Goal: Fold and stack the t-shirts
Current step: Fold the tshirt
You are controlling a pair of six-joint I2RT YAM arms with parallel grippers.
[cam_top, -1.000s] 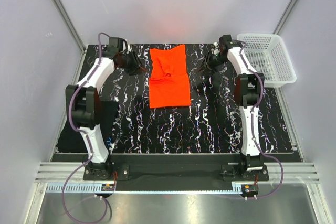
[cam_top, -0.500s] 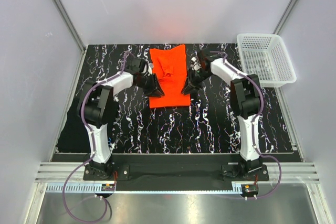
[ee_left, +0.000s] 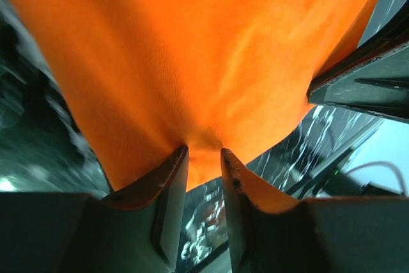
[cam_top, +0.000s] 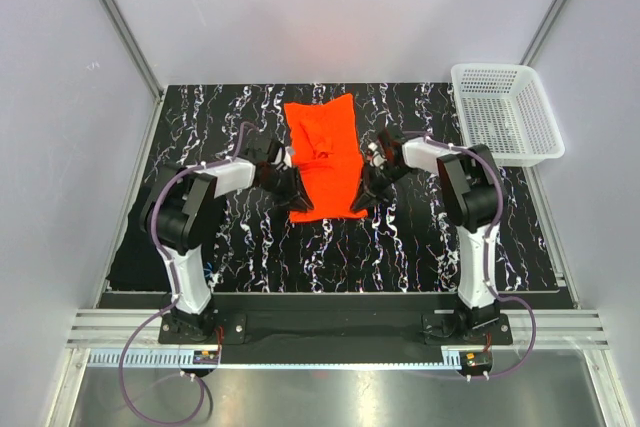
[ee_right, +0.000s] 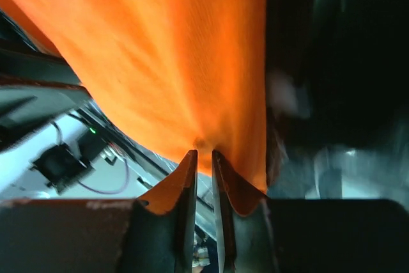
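Orange-red t-shirt (cam_top: pixel 322 152) on marbled mat (cam_top: pixel 300 247) overhead, wrist views show left gripper (ee_left: pixel 204 151) part open on it, right gripper (ee_right: pixel 204 153) pinching its edge

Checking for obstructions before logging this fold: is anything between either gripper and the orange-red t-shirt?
Nothing visible does. The left gripper is part open on the cloth and the right gripper is shut on the near edge of the orange-red t-shirt, with the cloth pinched directly between its fingers. No other object lies on it.
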